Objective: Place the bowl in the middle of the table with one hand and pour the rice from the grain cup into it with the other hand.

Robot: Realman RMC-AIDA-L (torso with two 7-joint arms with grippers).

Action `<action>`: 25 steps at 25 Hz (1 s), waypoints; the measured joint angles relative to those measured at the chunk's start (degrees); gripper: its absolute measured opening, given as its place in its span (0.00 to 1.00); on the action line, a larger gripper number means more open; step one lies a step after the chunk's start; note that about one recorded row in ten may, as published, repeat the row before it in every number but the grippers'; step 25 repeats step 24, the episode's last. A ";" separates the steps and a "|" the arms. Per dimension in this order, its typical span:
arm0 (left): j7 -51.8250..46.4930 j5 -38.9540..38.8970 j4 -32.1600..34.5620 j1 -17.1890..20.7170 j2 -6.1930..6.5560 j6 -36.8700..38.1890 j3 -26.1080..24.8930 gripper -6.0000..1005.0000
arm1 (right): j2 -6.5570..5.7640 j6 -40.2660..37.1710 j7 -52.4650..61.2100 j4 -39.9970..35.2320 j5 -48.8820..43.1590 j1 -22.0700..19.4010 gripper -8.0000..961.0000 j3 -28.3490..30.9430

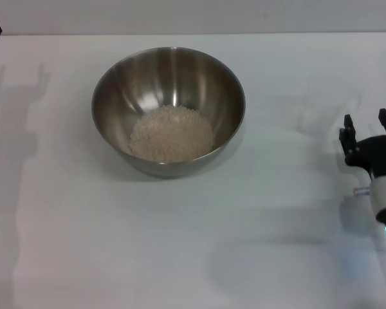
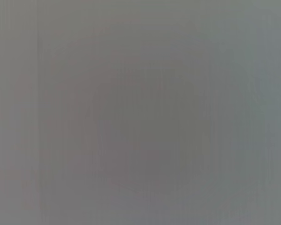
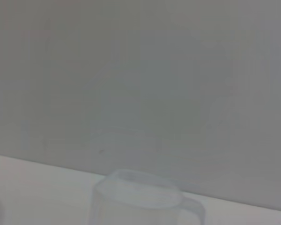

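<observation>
rice (image 1: 172,133) heaped in bowl (image 1: 168,109) — upright.

Table (image 1: 193,244): plain white top, spanning the whole head view. Bowl (image 1: 168,109) is sitting directly on it, toward the far middle, and is holding a heap of rice (image 1: 172,134). Grain cup (image 3: 140,199) is standing upright on the white surface in the right wrist view.

Right gripper (image 1: 367,127) has black fingers on a black body, white wrist casing, small blue light
</observation>
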 joint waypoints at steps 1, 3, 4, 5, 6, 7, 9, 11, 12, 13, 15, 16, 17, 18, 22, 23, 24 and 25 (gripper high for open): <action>0.00 0.03 0.00 0.00 0.00 -0.11 0.01 0.83 | 0.00 -0.51 -0.01 0.12 0.00 -0.36 0.62 -0.84; 0.00 0.05 0.02 0.00 0.00 -0.38 0.02 0.83 | 0.00 -1.97 -0.04 0.26 0.02 -0.95 0.62 -2.92; 0.00 0.05 0.04 0.00 -0.01 -0.54 0.03 0.83 | 0.00 -2.86 -0.10 0.30 0.02 -1.18 0.62 -3.94; 0.00 0.06 0.06 0.01 0.00 -0.68 0.03 0.83 | 0.03 -4.15 -0.18 0.35 0.05 -1.48 0.62 -4.91; 0.00 0.06 0.08 0.06 0.00 -0.74 0.03 0.83 | 0.04 -5.01 -0.21 0.38 0.06 -1.72 0.62 -5.47; 0.00 0.06 0.13 0.26 -0.01 -0.81 0.03 0.83 | 0.06 -8.14 -0.23 0.42 0.10 -2.40 0.62 -5.88; 0.00 0.06 0.15 0.35 -0.01 -0.82 0.03 0.83 | 0.06 -9.93 -0.23 0.41 0.14 -2.73 0.62 -5.79; -0.02 0.06 0.18 0.57 -0.01 -0.83 -0.04 0.83 | 0.04 -13.47 -0.24 0.23 0.42 -3.29 0.62 -5.19; -0.04 0.06 0.18 0.79 0.00 -0.84 -0.04 0.83 | -0.16 -16.33 -0.25 -0.17 1.24 -3.44 0.62 -4.22; -0.04 0.06 0.18 0.79 0.00 -0.84 -0.04 0.83 | -0.16 -16.33 -0.25 -0.17 1.24 -3.44 0.62 -4.22; -0.05 0.07 0.18 1.24 0.00 -0.75 0.02 0.83 | -0.32 -17.95 -0.25 -1.14 2.26 -3.06 0.62 -2.66; -0.04 0.12 0.20 1.66 -0.01 -0.52 0.06 0.83 | -0.34 -18.14 -0.14 -1.73 2.47 -2.82 0.62 -1.79; -0.02 0.21 0.08 2.46 -0.01 -0.06 0.11 0.83 | -0.40 -18.39 0.11 -2.61 2.69 -2.42 0.62 -0.24; -0.02 0.21 0.08 2.46 -0.01 -0.06 0.11 0.83 | -0.40 -18.39 0.11 -2.61 2.69 -2.42 0.62 -0.24; -0.02 0.22 0.15 4.57 -0.02 2.66 0.03 0.83 | -0.48 -21.07 0.29 -3.71 2.29 -2.19 0.62 0.55; -0.02 0.22 0.15 4.57 -0.02 2.66 0.03 0.83 | -0.48 -21.07 0.29 -3.71 2.29 -2.19 0.62 0.55; -0.02 0.18 0.33 4.93 -0.06 3.19 -0.08 0.83 | -0.49 -22.02 0.31 -3.88 2.28 -2.19 0.62 0.55; -0.02 0.18 0.33 4.93 -0.06 3.19 -0.08 0.83 | -0.49 -22.02 0.31 -3.88 2.28 -2.19 0.62 0.55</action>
